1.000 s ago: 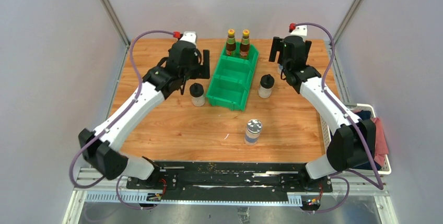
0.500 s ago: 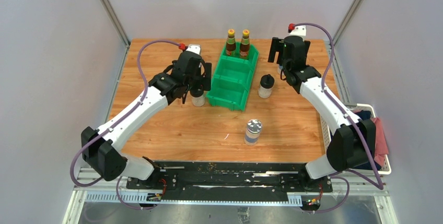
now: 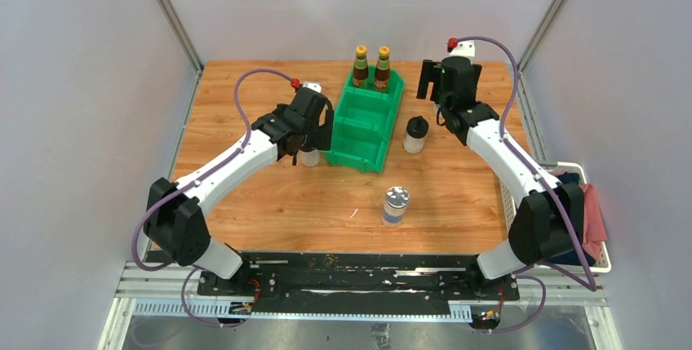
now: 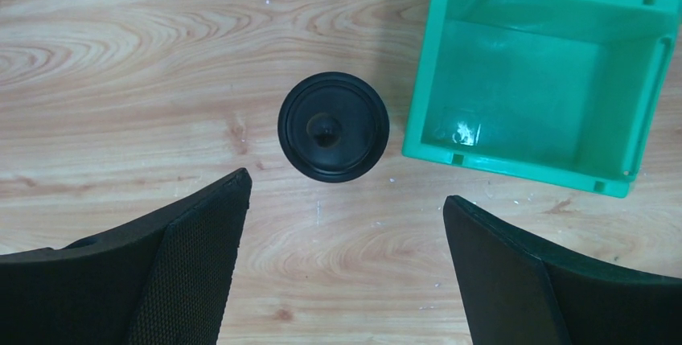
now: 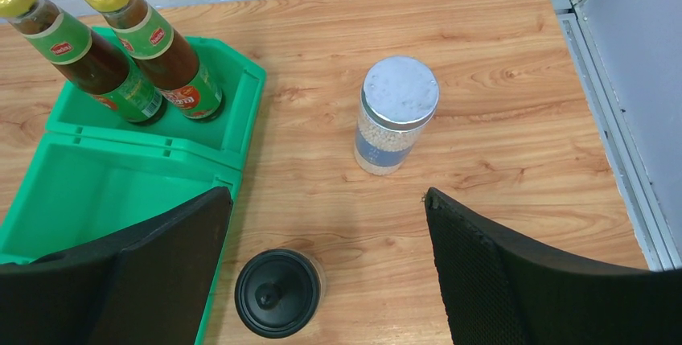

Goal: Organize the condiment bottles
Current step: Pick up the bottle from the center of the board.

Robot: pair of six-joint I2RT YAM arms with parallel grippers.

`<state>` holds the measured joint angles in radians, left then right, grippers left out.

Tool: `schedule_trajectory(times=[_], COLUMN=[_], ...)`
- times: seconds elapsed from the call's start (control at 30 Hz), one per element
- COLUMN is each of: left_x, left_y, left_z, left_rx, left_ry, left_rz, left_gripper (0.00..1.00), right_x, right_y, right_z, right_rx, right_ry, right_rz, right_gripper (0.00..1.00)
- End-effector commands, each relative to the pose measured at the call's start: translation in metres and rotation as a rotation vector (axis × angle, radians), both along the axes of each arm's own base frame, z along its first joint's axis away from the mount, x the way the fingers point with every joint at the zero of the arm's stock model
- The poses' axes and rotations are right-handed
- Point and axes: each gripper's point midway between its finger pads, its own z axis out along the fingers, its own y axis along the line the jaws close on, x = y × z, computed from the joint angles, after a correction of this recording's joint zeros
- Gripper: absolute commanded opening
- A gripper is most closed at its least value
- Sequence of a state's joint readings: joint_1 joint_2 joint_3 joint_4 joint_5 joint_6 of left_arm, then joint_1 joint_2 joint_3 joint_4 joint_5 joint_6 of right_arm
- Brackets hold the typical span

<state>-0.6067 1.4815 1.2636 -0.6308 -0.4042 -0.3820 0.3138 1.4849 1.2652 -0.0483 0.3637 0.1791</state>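
Note:
Two brown sauce bottles (image 3: 360, 67) (image 3: 382, 67) with yellow caps stand in the far compartment of the green bin (image 3: 352, 157). A black-capped shaker (image 3: 308, 155) stands just left of the bin. My left gripper (image 3: 315, 133) hovers open above it. In the left wrist view the shaker's cap (image 4: 334, 126) lies just ahead of the open left gripper (image 4: 344, 192), not between the fingers. A second shaker (image 3: 415, 134) stands right of the bin. My right gripper (image 3: 436, 81) is open above the table, with that shaker (image 5: 277, 293) and a silver-lidded jar (image 5: 398, 116) below it. Another silver-lidded jar (image 3: 396, 206) stands nearer the front.
The bin's near compartment (image 4: 523, 172) holds nothing in the left wrist view. A white basket with cloths (image 3: 602, 264) hangs off the table's right side. Metal frame posts (image 3: 167, 11) rise at the back corners, and the table's right edge (image 5: 599, 112) lies close to the far jar.
My left arm has come down, bringing its open gripper closer to the left shaker. The right arm has barely moved.

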Motion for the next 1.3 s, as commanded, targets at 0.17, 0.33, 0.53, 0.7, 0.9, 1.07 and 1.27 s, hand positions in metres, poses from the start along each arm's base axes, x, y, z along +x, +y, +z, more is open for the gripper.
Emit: schedule_trajectory(times=[0.17,0.33,0.53,0.7,0.9,1.07,1.27], left_x=[0.008,0.011,0.016,0.018,0.021,0.023,0.027], left_y=[0.001,0.001,-0.002,0.001,0.003,0.002,0.001], left_z=[-0.023,-0.029,-0.035,-0.040,-0.045,-0.053,-0.055], left_rx=[-0.030,-0.045,-0.052,-0.056,-0.069,-0.073,-0.077], left_ry=[0.071,0.080,0.090,0.095,0.102,0.116,0.117], left_rz=[0.024,0.021,0.013,0.022,0.028,0.026,0.028], left_gripper=[0.93,0.93,0.93,0.93,0.92,0.90,0.89], right_x=[0.005,0.005,0.005,0.006,0.007,0.007,0.008], right_y=[0.000,0.002,0.002,0.003,0.004,0.004,0.005], right_z=[0.000,-0.005,-0.010,-0.011,-0.013,-0.015,-0.016], right_rx=[-0.011,-0.010,-0.010,-0.012,-0.011,-0.011,-0.011], right_ry=[-0.003,0.007,0.014,0.018,0.022,0.026,0.029], right_rz=[0.010,0.020,0.021,0.024,0.029,0.030,0.029], right_gripper=[0.94,0.94,0.94,0.94,0.94,0.94,0.94])
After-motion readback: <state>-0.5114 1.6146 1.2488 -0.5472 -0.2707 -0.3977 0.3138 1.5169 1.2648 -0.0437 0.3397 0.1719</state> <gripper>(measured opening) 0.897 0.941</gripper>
